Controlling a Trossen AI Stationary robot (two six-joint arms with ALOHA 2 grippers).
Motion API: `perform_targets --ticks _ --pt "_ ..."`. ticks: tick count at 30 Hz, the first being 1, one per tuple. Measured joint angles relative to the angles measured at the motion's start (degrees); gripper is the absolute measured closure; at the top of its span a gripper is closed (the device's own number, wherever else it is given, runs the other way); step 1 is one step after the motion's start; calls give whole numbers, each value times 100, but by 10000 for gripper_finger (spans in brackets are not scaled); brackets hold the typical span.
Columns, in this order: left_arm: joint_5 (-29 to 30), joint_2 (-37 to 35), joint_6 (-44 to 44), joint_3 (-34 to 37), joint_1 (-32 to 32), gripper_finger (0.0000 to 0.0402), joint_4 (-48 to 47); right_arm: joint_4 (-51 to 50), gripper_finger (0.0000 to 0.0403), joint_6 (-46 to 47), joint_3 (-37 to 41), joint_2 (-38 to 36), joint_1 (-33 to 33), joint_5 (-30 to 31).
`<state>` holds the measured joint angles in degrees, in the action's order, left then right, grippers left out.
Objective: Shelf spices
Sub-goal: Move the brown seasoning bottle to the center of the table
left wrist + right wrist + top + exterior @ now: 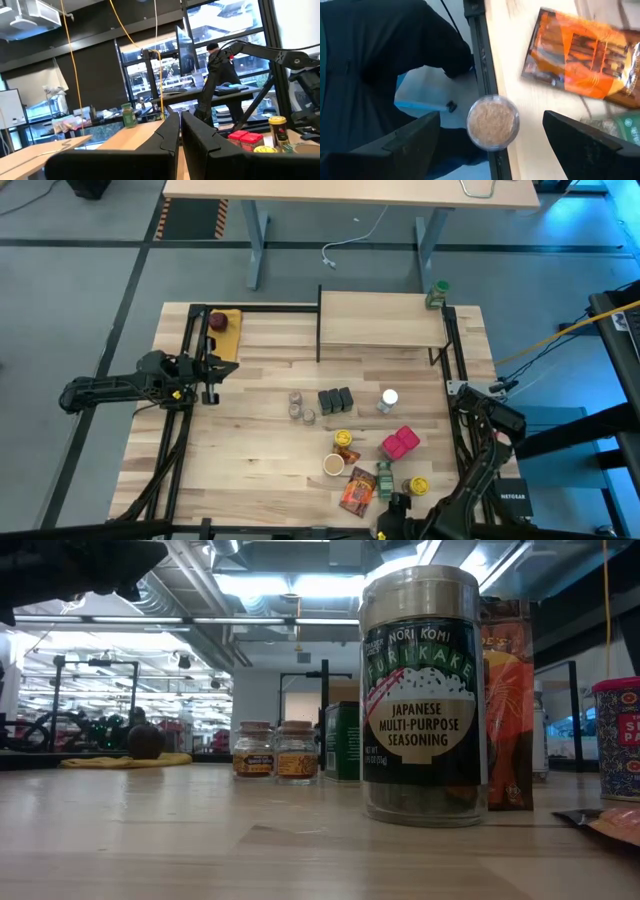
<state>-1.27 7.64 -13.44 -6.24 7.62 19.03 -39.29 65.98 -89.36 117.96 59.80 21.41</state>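
Observation:
The spices stand scattered on the tabletop in the high view: three small jars (297,406), dark tins (335,400), a white-lidded jar (389,398), red boxes (400,443), yellow-lidded jars (343,439) and the orange packet (357,492). The shelf (380,320) stands at the far edge, with a green-lidded jar (437,294) at its right corner. My right gripper (491,116) is open at the near edge, pointing down. Its fingers stand on either side of a round jar of tan powder (492,123) without touching it. My left gripper (213,380) waits at the left, shut.
A tall furikake jar (420,690) and the orange packet (510,700) stand close before the low camera. A dark red round thing on a yellow pad (222,322) lies at the far left corner. Black frame rails (482,65) run along the table's edges.

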Motion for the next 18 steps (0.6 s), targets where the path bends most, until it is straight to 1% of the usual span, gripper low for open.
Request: perform_targets --ticks 9,13,18 --pt "-1 0 16 1 0 391 -11 0 43 -70 0 5 3 1" --pt "-1 0 16 2 0 391 -13 0 43 -74 0 5 -8 104" --pt "-1 0 20 2 0 391 -14 98 43 -64 129 5 -69 -12"
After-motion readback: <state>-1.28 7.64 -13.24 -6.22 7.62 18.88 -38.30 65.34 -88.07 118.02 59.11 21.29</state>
